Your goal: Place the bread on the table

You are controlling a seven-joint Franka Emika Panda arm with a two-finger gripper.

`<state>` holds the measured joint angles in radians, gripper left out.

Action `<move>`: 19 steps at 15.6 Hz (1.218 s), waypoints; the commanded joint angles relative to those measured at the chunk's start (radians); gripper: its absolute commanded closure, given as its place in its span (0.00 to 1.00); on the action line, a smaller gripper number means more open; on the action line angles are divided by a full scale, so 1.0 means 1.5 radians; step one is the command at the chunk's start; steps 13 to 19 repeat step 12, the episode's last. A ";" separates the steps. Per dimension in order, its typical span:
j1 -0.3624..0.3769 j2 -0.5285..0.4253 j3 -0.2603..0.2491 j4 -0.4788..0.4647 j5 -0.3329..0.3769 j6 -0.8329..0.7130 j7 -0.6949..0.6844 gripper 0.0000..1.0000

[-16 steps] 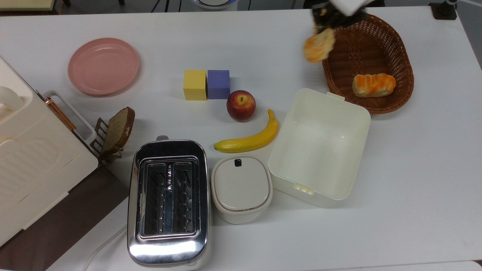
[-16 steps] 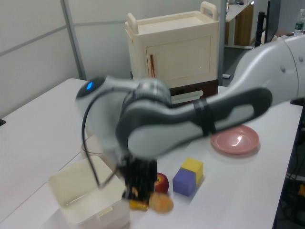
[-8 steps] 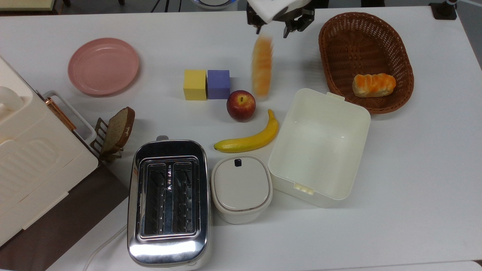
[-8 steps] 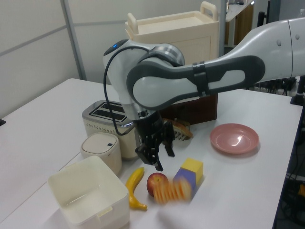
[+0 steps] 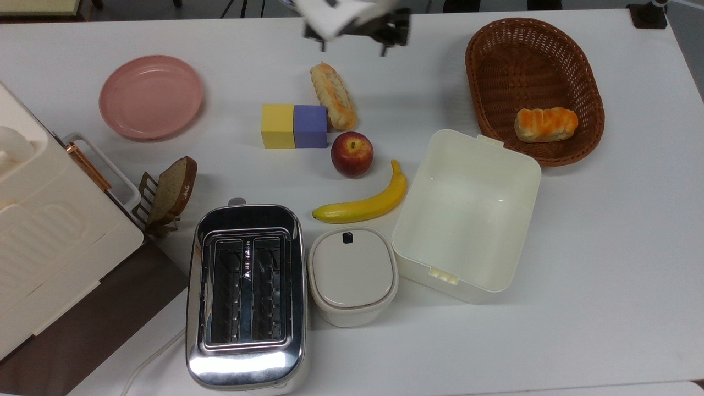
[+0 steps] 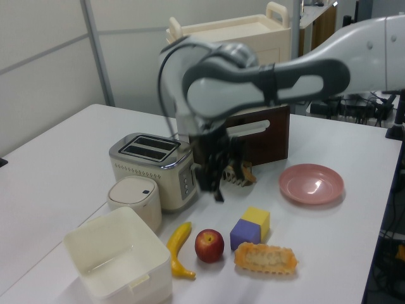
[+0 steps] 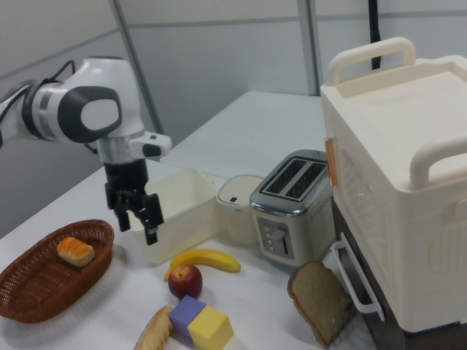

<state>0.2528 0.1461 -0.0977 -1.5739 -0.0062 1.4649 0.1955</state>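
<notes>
- Partly, the gripper [image 7: 139, 212] is hard to read in the top view, where it is blurred and cut by the upper edge; in the right view its jaws stand apart, holding nothing, above the counter [image 5: 605, 264].
- Only the far end of the bread [image 5: 334, 95] shows in the right view, cut by the lower edge.
- The bread lies flat on the counter, its lower end just beside the purple block [image 5: 311, 126] and near the apple [image 5: 352, 153]; whether it touches the block I cannot tell.
- No writing can be read on anything.
- The wicker basket [image 5: 489, 82] holds an orange-glazed roll [image 5: 546, 124].
- The open cream box [image 5: 511, 165] has nothing in it.
- The small white container [image 5: 352, 275] has its lid on, so its inside is hidden.
- The toaster [image 5: 246, 297] shows two bare slots in the top view.
- The pink plate [image 5: 150, 96] carries nothing.
- A brown bread slice [image 5: 176, 188] leans in a small rack beside the cream cabinet [image 5: 44, 236].
- The yellow block [image 5: 277, 126] touches the purple one, and a banana [image 5: 366, 204] lies between the apple and the white container.
</notes>
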 commanded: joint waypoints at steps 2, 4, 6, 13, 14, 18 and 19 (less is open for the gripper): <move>-0.081 -0.098 0.006 -0.017 0.008 -0.002 -0.030 0.00; -0.094 -0.105 0.006 -0.007 0.004 -0.002 -0.027 0.00; -0.103 -0.111 0.006 -0.007 0.004 -0.001 -0.026 0.00; -0.125 -0.115 0.008 -0.011 0.007 -0.001 -0.019 0.00; -0.125 -0.115 0.008 -0.011 0.007 -0.001 -0.019 0.00; -0.125 -0.115 0.008 -0.011 0.007 -0.001 -0.019 0.00; -0.125 -0.115 0.008 -0.011 0.007 -0.001 -0.019 0.00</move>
